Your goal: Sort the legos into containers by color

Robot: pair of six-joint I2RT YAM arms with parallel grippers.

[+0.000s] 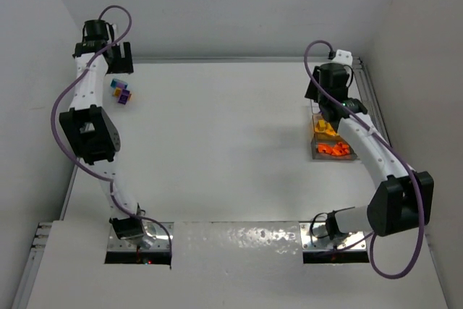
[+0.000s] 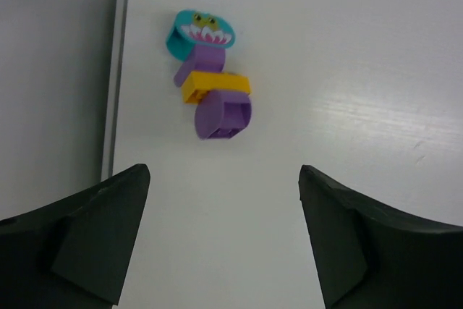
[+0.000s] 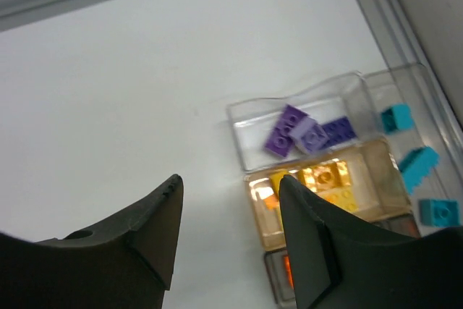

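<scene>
Our left end effector stands spread and empty above the desk. Just ahead of it, the wrist view shows loose legos in a touching cluster of teal, purple and yellow. In the top view they are only a speck near the far left corner. Our right end effector is likewise spread and holds nothing, near the containers. Its wrist view alone shows purple, yellow and teal pieces in separate bins.

The dark finger of my right gripper hides most of the clear plastic bin holding orange bricks.
</scene>
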